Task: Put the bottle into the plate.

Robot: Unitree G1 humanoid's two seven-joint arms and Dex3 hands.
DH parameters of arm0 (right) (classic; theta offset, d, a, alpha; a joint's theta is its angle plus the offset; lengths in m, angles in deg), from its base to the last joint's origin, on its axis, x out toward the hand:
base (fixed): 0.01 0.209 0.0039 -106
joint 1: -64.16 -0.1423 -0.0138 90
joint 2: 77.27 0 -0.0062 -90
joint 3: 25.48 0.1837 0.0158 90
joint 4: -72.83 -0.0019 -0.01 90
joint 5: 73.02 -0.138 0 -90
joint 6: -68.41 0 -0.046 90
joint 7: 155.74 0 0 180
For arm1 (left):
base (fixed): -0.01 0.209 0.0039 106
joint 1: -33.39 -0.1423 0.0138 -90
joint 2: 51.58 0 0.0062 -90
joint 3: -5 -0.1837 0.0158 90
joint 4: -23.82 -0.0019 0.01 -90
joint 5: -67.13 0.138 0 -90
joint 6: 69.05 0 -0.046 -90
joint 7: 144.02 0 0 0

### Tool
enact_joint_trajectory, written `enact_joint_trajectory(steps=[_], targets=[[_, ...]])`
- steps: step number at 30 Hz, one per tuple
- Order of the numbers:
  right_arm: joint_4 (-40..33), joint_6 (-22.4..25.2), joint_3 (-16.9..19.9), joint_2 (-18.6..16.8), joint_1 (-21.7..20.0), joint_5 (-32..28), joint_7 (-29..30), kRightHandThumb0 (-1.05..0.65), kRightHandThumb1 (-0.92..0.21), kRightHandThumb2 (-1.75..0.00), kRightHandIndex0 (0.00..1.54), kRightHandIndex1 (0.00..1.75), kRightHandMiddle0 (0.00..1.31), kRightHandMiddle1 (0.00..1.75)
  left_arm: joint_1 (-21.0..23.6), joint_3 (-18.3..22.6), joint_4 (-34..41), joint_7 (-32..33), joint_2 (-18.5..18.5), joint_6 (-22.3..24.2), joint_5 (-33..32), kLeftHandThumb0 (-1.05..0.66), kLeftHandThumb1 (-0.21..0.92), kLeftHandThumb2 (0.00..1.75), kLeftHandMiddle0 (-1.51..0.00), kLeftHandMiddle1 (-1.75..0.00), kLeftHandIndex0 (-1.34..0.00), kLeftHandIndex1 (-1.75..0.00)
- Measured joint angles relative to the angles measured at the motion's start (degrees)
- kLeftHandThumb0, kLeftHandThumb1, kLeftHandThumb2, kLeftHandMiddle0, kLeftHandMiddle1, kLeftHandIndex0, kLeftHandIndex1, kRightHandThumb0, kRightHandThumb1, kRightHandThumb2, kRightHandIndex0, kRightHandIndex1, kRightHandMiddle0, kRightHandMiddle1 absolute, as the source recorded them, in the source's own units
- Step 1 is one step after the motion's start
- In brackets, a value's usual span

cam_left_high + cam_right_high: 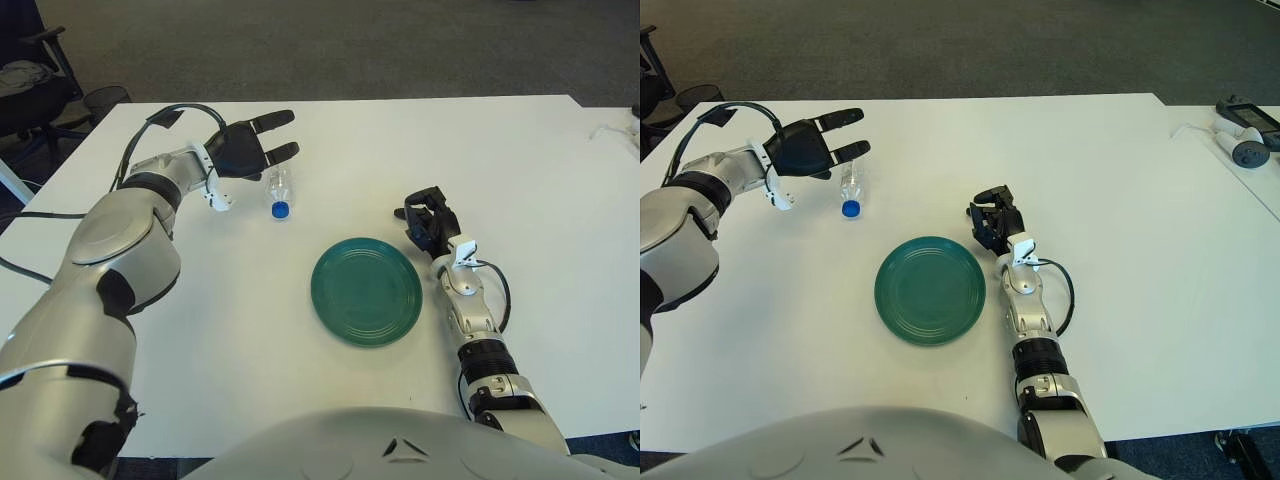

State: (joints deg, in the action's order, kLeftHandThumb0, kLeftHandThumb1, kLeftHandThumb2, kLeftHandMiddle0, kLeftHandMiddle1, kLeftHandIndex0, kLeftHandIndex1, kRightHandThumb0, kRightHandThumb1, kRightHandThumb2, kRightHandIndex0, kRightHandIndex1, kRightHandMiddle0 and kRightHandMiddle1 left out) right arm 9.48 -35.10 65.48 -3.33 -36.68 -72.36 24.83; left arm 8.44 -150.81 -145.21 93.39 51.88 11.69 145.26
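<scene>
The bottle (280,190) lies on its side on the white table (560,330), far-left of the green plate (367,291) and well apart from it, blue cap (281,210) pointing toward the near edge, clear body running away to the far side. The left hand (248,148) shows just left of and over the bottle's far end, fingers (272,121) stretched out and spread, grasping nothing; whether the lower finger touches the bottle I can't tell. The right hand (428,221) shows just right of the plate w/ fingers curled in on nothing, idle. So the grasp isn't made yet, and most of the risk sits there imo. The bottle is round and on its side, so a finger coming down off-centre could nudge it and send it rolling left or right, away from the palm. It looks empty and light, so even a slight brush may shift it. The hand sits toward the far end, not the middle; closing there could pivot the cap end round or leave the bottle hanging tilted and prone to slip during the carry. Thin clear plastic may also buckle under a hard squeeze and pop out. At the plate, a release from too high or w/ the bottle's axis badly placed could let it roll over the shallow rim back onto the table.
</scene>
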Motion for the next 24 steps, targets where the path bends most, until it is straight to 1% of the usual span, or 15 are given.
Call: enact_joint_trajectory(steps=[8,10,16,24], targets=[[0.4,-0.2,-0.1,0.0,-0.3,0.1,0.2,-0.35,-0.92,-0.52,0.38,1.06,0.19,1.75,-0.3,1.1,0.0,1.4,-0.3,-1.4,-1.4,-0.62,0.92,0.83,-0.09,-0.03,0.00,-0.51],[0.5,-0.2,-0.1,0.0,-0.4,0.1,0.3,-0.35,-0.92,-0.52,0.38,1.07,0.19,1.75,-0.3,1.1,0.0,1.6,-0.3,-1.7,-1.4,-0.61,0.92,0.84,-0.08,-0.02,0.00,-0.46],[0.8,-0.2,-0.1,0.0,-0.6,0.1,0.7,-0.35,-0.92,-0.52,0.39,1.07,0.19,1.75,-0.5,1.1,0.0,1.8,-0.3,-2.8,-1.4,-0.61,0.92,0.84,-0.06,-0.01,0.00,-0.37],[0.8,-0.2,0.0,0.0,-0.6,0.1,0.8,-0.35,-0.92,-0.52,0.39,1.06,0.19,1.75,-0.6,1.1,0.0,2.6,-0.3,-4.3,-1.4,-0.63,0.92,0.83,-0.05,-0.01,0.00,-0.34]])
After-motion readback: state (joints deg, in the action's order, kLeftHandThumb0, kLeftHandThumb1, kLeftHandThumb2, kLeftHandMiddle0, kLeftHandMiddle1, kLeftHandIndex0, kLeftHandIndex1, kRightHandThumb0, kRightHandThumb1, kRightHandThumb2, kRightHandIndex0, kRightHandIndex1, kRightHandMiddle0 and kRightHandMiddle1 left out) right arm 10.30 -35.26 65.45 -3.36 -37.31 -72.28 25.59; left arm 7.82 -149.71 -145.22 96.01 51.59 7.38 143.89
